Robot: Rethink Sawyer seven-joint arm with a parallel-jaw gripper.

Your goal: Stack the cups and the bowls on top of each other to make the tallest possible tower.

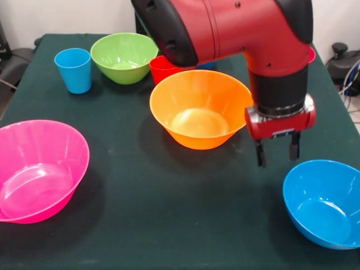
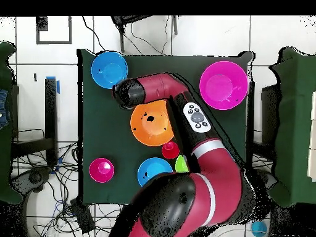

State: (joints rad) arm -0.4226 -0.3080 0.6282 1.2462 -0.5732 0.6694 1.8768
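The large glossy orange plastic bowl [image 1: 200,108] is sitting upright and empty near the middle of the dark green tabletop [image 1: 169,214]. The large glossy pink plastic bowl [image 1: 38,169] is resting upright, well apart from it, by one tabletop edge. A glossy blue plastic bowl [image 1: 324,202] is sitting upright near the opposite edge. The lime green plastic bowl [image 1: 124,57] is standing upright, just beside the light blue tapered plastic cup [image 1: 73,70]. The red plastic cup [image 1: 163,69] is standing directly behind the orange bowl, partly hidden. A second blue bowl [image 2: 154,171] and a small pink-red bowl [image 2: 101,170] are showing in the overhead view.
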